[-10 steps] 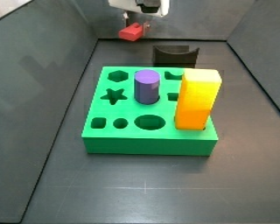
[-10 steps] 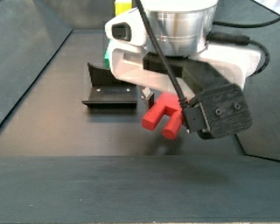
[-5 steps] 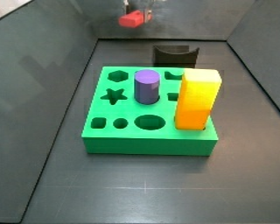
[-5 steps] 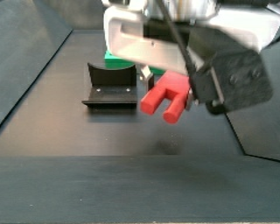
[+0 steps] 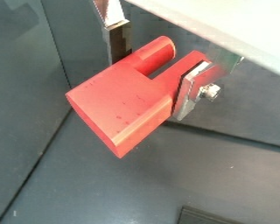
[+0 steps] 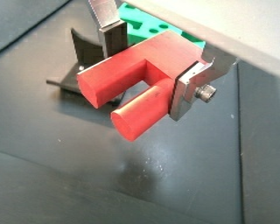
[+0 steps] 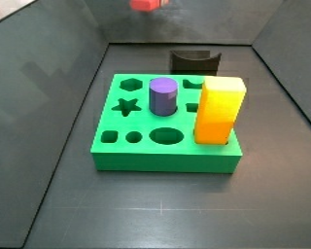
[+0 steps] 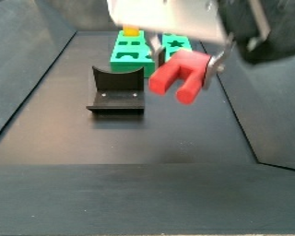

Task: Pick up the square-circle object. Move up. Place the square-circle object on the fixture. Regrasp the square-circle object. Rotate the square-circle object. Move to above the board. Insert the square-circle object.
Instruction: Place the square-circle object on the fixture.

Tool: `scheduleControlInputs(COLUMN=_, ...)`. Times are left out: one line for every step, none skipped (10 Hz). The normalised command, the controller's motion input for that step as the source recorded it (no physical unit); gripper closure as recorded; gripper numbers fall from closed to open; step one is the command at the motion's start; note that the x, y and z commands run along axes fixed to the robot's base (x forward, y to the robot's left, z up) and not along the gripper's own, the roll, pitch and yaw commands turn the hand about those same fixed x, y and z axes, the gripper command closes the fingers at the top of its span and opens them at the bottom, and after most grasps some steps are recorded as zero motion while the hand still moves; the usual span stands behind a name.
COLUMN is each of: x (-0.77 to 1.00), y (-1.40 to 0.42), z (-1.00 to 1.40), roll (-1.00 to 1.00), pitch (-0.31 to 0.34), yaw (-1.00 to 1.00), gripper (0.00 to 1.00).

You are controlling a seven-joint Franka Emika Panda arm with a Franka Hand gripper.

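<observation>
1. The small red forked block, the square-circle object (image 6: pixel 136 83), is held in the air, high above the dark floor. So the pick-up looks done, and the lift is under way or done.
2. The gripper (image 6: pixel 149 54) is closed on the red block. Its flat silver fingers (image 6: pixel 189 87) press on two sides of it, as both wrist views show.
3. In a side view the red block (image 8: pixel 181 74) hangs up and to the side of the fixture, not touching it. The fixture (image 8: pixel 117 91) is a small black bracket with a curved dip in its top.
4. The fixture holds nothing, so placing the block on it is not done yet. After that come the new grip, the turn, the move over the board and the push into a hole.
5. The board (image 7: pixel 165 124) is a big green square slab with cut-out shapes. It lies just beside the fixture, and a purple round peg (image 7: pixel 163 95) and a tall yellow-orange block (image 7: pixel 220 110) stand in it.
6. The red block (image 5: pixel 125 101) is smooth and bright. One end is a flat square face; the other end splits into two prongs with a gap between them.
</observation>
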Motion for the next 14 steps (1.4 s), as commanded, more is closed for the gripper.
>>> scheduleControlInputs(x=-0.01, y=0.0, z=0.42, roll=0.06, pitch=0.082, yaw=0.01, gripper=1.0)
scheduleControlInputs(x=0.0, y=0.0, z=0.27, roll=0.06, pitch=0.094, yaw=0.01, gripper=1.0)
scheduleControlInputs(x=1.0, y=-0.98, z=0.29, roll=0.0, pitch=-0.297, yaw=1.0, gripper=1.0)
scheduleControlInputs(x=1.0, y=-0.97, z=0.26, roll=0.0, pitch=-0.298, yaw=1.0, gripper=1.0)
scheduleControlInputs(x=1.0, y=-0.95, z=0.23, roll=0.0, pitch=-0.313, yaw=1.0, gripper=1.0)
scheduleControlInputs(x=1.0, y=-0.93, z=0.22, roll=-0.01, pitch=-0.31, yaw=1.0, gripper=1.0)
scheduleControlInputs(x=1.0, y=-0.85, z=0.19, roll=-0.03, pitch=-0.214, yaw=0.74, gripper=1.0)
scheduleControlInputs(x=1.0, y=-0.81, z=0.18, roll=-0.03, pitch=-0.156, yaw=0.58, gripper=1.0)
scheduleControlInputs(x=1.0, y=-0.68, z=0.15, roll=-0.03, pitch=-0.061, yaw=0.34, gripper=1.0)
scheduleControlInputs(x=1.0, y=-0.55, z=0.12, roll=-0.02, pitch=0.001, yaw=0.19, gripper=1.0)
scheduleControlInputs(x=1.0, y=-0.48, z=0.1, roll=-0.01, pitch=0.032, yaw=0.12, gripper=1.0)
scheduleControlInputs(x=1.0, y=-0.41, z=0.08, roll=-0.01, pitch=0.05, yaw=0.1, gripper=1.0)
scheduleControlInputs(x=1.0, y=-0.27, z=0.06, roll=0.01, pitch=0.088, yaw=0.05, gripper=1.0)
scheduleControlInputs(x=0.96, y=-0.22, z=0.05, roll=0.01, pitch=0.102, yaw=0.05, gripper=1.0)
